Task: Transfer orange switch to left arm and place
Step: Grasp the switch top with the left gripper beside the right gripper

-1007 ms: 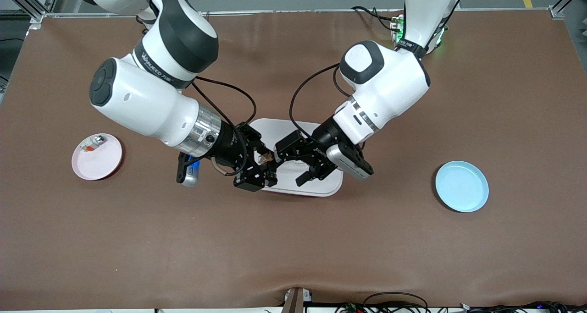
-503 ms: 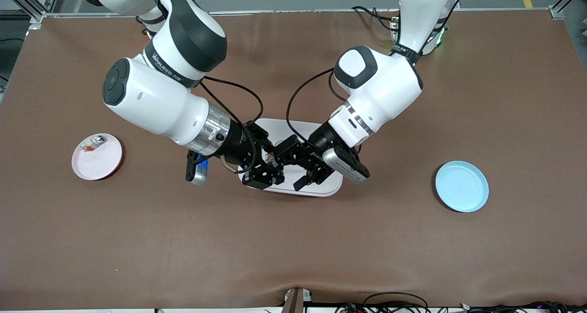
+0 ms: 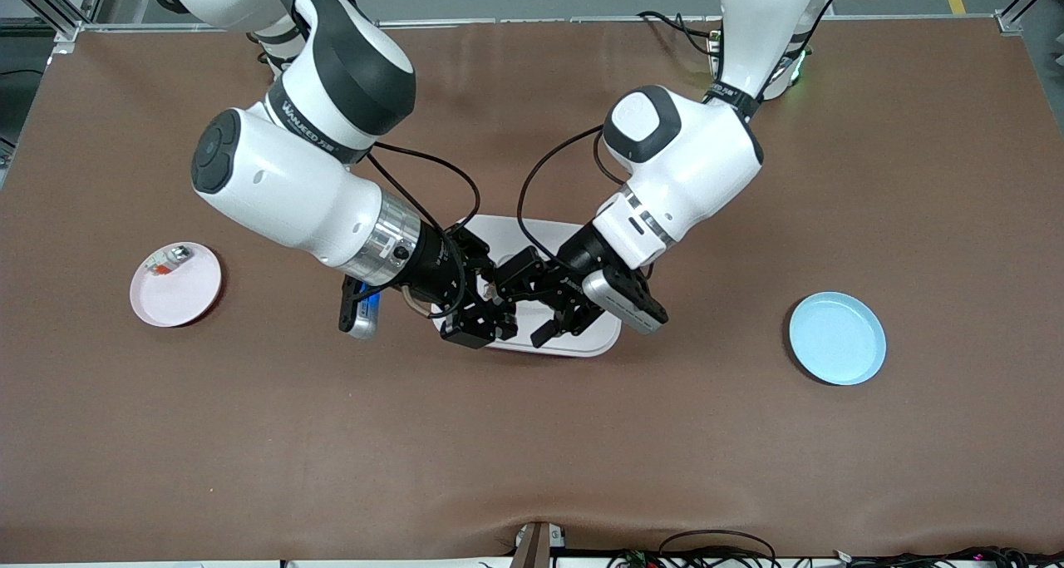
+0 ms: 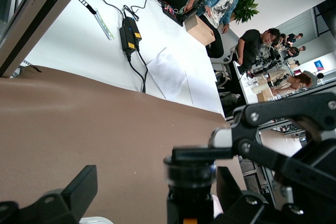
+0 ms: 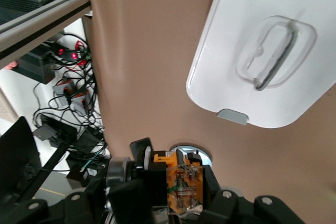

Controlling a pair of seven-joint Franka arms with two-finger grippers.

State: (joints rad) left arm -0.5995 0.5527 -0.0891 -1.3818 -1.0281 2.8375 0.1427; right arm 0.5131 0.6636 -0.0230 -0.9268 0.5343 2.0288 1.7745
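Orange switch (image 5: pixel 178 184) pinched in our right gripper (image 3: pixel 480 295) hangs over the box (image 3: pixel 594 338), meeting our spread left gripper (image 3: pixel 532 302) for handover.

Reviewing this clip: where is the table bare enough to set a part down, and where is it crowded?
Bare mat runs between the pink plate and the box, between the box and the blue plate, and across the strip nearest the front camera. Crowded: over the box, where the right end effector and left end effector meet around the orange switch.
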